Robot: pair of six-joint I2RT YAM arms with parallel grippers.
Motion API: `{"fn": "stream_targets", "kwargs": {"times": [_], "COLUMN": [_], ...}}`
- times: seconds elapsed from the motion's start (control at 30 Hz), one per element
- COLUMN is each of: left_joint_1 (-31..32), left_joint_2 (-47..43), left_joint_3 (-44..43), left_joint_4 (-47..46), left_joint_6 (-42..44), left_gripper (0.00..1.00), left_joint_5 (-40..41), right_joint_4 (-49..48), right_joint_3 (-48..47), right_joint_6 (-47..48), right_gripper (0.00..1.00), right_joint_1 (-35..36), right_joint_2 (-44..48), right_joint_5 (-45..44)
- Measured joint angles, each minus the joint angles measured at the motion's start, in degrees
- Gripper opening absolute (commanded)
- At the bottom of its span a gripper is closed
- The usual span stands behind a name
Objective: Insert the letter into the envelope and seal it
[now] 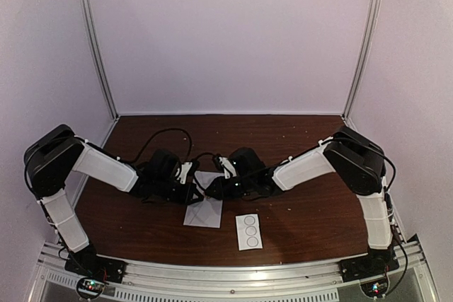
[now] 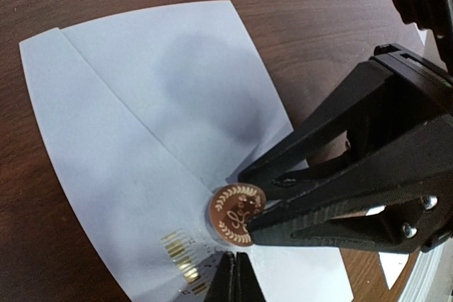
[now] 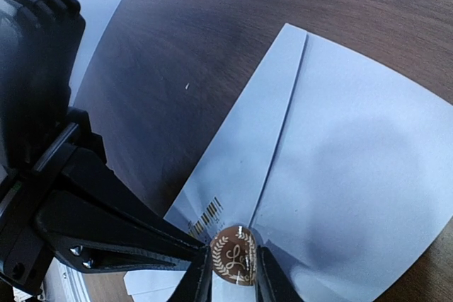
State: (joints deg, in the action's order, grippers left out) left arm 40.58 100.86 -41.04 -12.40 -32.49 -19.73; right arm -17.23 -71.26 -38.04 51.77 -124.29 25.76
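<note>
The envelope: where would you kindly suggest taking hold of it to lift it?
Probably its near edge, approached low from the bases' side: the envelope lies flat on the table, so only an edge gives the jaws purchase, and the left gripper and right gripper crowd its far half.

Envelope (image 3: 354, 175): smooth matt paper. Surface (image 3: 212, 33): dark wood grain, faint sheen. Round sticker (image 3: 233, 258) between right tool (image 3: 233, 279) tips: glossy, gold-printed.

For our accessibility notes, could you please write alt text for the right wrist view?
A round brown seal sticker with a gold wreath sits on the tip of the folded-down flap of a pale envelope on a dark wooden table. The right gripper straddles the sticker with slightly parted fingers, and the shut left gripper points at its edge.
</note>
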Motion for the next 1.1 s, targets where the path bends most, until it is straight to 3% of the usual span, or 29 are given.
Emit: {"fn": "stream_targets", "kwargs": {"times": [1.1], "left_joint_1": [0.0], "left_joint_2": [-3.4], "left_joint_3": [0.1], "left_joint_4": [1.9], "left_joint_6": [-1.0], "left_gripper": [0.00], "left_joint_5": [2.0], "right_joint_4": [9.4], "right_joint_3": [-4.6], "right_joint_6": [6.8], "right_gripper": [0.20], "right_joint_1": [2.6], "right_joint_2": [0.2], "right_joint_5": [-12.2]}}
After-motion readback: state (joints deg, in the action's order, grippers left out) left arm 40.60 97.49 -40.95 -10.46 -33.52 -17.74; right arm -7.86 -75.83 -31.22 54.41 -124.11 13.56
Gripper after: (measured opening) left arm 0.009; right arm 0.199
